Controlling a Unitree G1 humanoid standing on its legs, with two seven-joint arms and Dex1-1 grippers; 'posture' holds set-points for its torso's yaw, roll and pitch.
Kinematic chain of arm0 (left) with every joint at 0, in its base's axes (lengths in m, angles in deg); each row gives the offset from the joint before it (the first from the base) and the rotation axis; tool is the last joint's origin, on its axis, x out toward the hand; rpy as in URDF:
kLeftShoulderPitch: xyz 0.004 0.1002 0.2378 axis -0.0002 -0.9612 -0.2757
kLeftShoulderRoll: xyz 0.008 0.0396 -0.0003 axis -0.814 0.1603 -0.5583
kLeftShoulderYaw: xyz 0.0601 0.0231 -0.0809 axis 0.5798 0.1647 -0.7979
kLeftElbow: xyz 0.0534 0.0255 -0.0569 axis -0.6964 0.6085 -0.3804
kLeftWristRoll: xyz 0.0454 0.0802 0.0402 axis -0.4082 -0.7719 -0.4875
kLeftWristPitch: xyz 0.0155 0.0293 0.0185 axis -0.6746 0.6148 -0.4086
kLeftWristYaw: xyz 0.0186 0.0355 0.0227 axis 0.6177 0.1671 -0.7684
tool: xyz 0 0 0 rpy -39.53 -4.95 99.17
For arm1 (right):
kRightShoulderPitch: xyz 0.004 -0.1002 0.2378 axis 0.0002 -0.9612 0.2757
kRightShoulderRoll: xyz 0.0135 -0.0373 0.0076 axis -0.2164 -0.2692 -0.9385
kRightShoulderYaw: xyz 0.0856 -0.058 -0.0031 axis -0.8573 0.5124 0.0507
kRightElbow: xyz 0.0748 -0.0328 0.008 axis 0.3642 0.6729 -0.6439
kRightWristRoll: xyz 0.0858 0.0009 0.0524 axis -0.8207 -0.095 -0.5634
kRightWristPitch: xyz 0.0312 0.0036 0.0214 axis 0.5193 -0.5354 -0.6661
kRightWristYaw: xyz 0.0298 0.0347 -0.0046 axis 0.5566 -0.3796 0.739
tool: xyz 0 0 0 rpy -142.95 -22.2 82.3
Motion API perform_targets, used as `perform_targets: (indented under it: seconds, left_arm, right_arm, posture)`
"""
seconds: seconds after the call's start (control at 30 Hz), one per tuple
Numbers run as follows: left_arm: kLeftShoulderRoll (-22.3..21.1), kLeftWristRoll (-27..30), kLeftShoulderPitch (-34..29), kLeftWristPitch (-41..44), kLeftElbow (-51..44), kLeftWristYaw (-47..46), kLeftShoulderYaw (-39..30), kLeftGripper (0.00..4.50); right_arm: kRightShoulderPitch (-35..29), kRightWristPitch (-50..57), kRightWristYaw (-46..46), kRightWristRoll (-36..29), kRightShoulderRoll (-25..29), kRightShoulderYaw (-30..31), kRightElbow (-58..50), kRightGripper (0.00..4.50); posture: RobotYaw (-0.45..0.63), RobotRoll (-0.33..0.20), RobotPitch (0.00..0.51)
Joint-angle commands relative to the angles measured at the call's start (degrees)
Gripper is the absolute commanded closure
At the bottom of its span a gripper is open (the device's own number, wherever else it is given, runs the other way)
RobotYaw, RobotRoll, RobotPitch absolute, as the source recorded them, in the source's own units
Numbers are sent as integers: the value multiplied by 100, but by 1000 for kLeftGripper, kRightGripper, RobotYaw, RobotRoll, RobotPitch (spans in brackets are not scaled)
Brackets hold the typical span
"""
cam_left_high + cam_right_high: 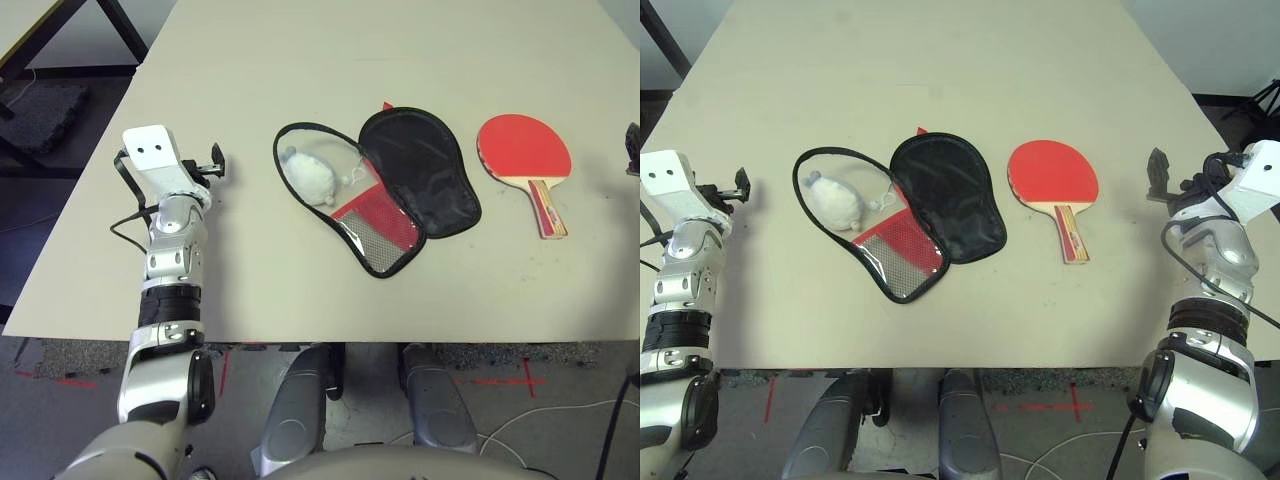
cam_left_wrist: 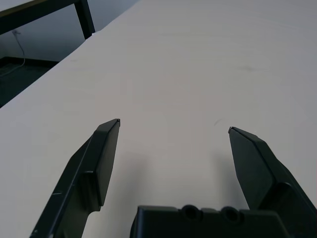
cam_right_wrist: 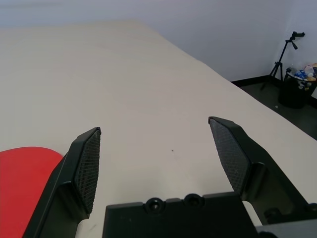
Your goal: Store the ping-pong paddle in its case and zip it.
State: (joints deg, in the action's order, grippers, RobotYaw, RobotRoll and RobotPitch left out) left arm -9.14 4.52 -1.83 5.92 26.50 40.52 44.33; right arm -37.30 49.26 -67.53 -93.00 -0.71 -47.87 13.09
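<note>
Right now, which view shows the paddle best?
The right eye view: the whole paddle, red face and striped handle, lies mid-frame, right of the open case. The left eye view shows it whole too, nearer the edge. The right wrist view catches just a red sliver.

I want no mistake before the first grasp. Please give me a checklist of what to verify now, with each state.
1. Case lies unzipped, flap folded open: ok.
2. Paddle lies free on the table, apart from the case: ok.
3. Left pincer open, holding nothing: ok.
4. Right pincer open, holding nothing: ok.
5. Inside of the case free: not ok, the pom-pom lies in it.
6. Zip runs smoothly: cannot tell.
</note>
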Motion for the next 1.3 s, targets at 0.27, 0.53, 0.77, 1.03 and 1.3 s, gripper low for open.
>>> perform_targets:
  seconds: [0.27,0.53,0.77,1.03,1.3]
  left_arm:
    - [-32,-72,311,-292,616,247,177,0]
    - [-640,157,460,211,-9,1232,271,0]
    - [-1261,525,954,1515,-1118,2351,516,0]
    - [-1198,960,1607,2372,-1662,3276,945,0]
    - [-820,1148,1737,2398,-1800,3741,1270,0]
  right_arm:
    - [-242,252,-176,-102,260,-66,-304,25]
    - [-697,2147,-564,-377,376,187,-1984,25]
    - [-943,4318,-443,-956,269,388,-4126,25]
    - [-1364,5537,-367,-1188,155,651,-5460,25]
    - [-1678,6155,-122,-1122,90,697,-5840,25]
  posture:
    - [-88,0,247]
    - [-36,0,241]
    - [-13,0,223]
    - [-16,0,223]
    - [-43,0,219]
